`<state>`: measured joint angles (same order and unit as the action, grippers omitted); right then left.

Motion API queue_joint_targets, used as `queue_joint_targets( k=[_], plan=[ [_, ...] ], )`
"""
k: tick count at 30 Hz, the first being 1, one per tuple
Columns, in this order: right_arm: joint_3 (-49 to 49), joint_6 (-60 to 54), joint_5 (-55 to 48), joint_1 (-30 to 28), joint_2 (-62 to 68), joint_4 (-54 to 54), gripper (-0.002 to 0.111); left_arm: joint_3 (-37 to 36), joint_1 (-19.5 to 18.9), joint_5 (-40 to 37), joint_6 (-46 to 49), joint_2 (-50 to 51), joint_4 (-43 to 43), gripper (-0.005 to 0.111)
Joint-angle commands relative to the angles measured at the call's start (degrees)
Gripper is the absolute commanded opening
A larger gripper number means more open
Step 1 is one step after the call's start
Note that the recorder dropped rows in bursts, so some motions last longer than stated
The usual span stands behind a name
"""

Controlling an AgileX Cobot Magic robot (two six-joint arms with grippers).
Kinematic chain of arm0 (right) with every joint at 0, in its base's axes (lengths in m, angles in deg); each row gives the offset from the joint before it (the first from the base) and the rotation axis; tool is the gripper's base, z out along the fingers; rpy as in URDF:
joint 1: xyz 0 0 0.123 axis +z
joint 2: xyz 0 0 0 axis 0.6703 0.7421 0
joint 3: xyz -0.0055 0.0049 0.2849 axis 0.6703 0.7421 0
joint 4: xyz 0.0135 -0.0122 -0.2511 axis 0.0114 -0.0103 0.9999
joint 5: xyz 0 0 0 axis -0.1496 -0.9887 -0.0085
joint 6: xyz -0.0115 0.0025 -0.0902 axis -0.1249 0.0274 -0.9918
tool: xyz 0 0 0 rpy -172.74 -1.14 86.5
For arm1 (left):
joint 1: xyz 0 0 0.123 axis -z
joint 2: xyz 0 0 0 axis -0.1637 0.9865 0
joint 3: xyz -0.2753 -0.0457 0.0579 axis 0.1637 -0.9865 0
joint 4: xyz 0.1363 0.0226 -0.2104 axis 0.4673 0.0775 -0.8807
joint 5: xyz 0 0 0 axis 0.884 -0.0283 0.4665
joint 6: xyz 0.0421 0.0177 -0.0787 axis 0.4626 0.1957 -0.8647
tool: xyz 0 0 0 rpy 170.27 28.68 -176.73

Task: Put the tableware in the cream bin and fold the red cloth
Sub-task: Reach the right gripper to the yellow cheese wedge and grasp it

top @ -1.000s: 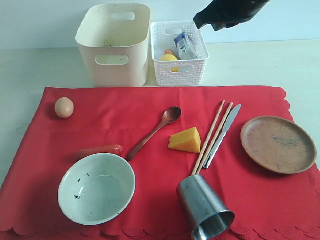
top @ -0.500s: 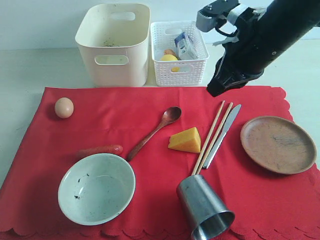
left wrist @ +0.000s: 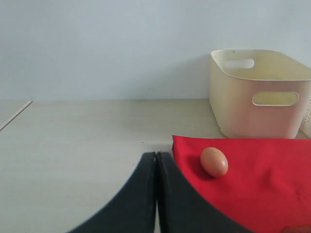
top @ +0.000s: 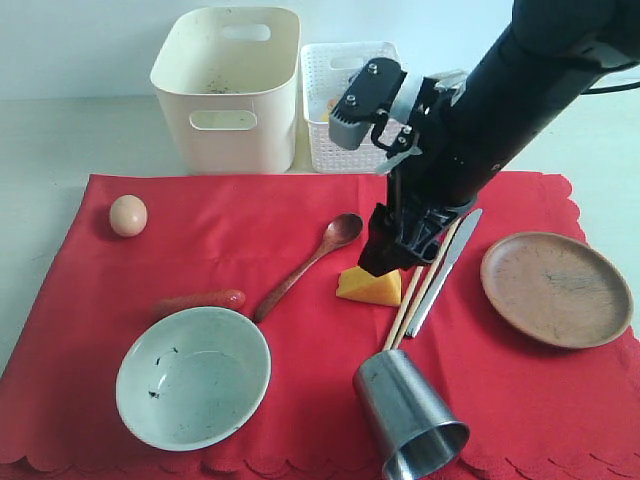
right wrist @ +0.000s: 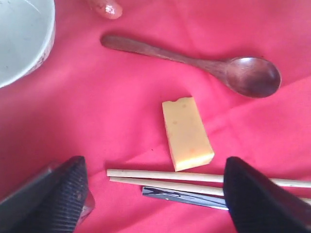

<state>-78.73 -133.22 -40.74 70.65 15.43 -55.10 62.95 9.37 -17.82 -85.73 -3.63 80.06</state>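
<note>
Red fabric with a scalloped hem, the cloth (top: 250, 230) lies flat and unfolded across the pale surface (top: 60, 130). On it rest one glazed pale green bowl (top: 193, 375), one steel cup (top: 405, 410) tipped over, one brown wooden spoon (top: 300, 268), two slim wooden chopsticks (top: 403, 320), one flat metal knife (top: 441, 280) and one round wooden plate (top: 555, 290). The smooth cream bin (top: 200, 150) stands behind the cloth, beside one perforated white basket (top: 322, 150). The right jaws hang wide over a yellow cheese wedge (top: 370, 288), gripping nothing. The left jaws are pressed together well away from one egg (top: 128, 215).
</note>
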Motion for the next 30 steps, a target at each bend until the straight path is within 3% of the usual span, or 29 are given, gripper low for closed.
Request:
queue_joint_targets(
  k=[1,26,30],
  plan=[
    [0.3,-0.1,2.9,0.4,3.8,3.6,0.076,-0.2,-0.1,0.2,-0.4,-0.3,0.0,0.002],
    [0.3,-4.2,12.6,0.4,15.6,5.3,0.075,-0.2,-0.1,0.2,-0.4,-0.3,0.0,0.002],
    [0.3,-4.3,12.7,0.4,15.6,5.3,0.065,-0.2,-0.1,0.2,-0.4,-0.3,0.0,0.002]
  ],
)
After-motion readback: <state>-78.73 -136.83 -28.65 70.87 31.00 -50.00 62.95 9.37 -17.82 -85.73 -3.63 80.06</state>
